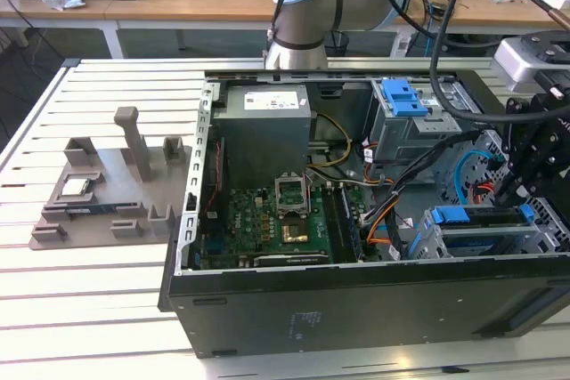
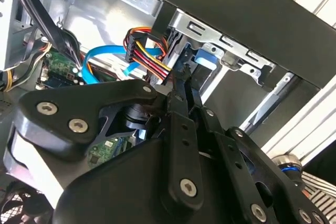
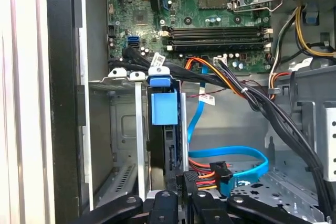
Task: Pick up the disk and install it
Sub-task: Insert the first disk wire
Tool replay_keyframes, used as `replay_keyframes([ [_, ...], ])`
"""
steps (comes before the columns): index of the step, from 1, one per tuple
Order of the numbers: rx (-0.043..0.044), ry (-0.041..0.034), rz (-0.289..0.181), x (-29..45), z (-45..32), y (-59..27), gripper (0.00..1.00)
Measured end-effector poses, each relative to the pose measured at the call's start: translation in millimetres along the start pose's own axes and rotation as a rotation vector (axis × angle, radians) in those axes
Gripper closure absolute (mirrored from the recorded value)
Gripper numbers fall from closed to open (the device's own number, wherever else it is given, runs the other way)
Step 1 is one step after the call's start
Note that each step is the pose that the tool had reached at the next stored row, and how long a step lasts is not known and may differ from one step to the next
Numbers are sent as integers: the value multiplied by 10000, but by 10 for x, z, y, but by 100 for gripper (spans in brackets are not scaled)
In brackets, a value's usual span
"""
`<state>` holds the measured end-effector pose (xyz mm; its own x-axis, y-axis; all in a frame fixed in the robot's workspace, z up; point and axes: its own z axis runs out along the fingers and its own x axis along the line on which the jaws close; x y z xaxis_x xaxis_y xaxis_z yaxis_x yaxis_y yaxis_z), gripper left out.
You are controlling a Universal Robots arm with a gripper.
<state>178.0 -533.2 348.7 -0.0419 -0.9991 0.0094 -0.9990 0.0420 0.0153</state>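
Inside the open computer case (image 1: 356, 300), in the drive cage (image 1: 445, 246) at the exterior view's right, the disk (image 1: 481, 217) already sits on edge in its bay. Its blue rail shows along the top. In the first wrist view you look down the bay: the disk (image 3: 158, 150) stands as a thin, dark slab between the cage's silver walls, capped by its blue tab, with its long axis running straight away from the pincer (image 3: 184, 179).

The pincer (image 1: 512, 189) hangs at the end of the disk toward the exterior view's right, on the same line as that axis rather than beside it. In the second wrist view the pincer (image 2: 185, 74) looks pressed together, with its tips right at the disk's near end and nothing visibly pinched between them. You cannot tell from here whether they actually touch it.

By my reading the disk is most of the way home, so anything further would act along that long axis into the cage. The orange and blue cables (image 3: 231, 169) lie just beside the tips.
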Motion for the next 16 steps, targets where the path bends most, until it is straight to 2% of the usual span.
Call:
replay_keyframes([
  [4,1,31,1,5,14,4,83],
  [16,1,34,1,5,90,17,83],
])
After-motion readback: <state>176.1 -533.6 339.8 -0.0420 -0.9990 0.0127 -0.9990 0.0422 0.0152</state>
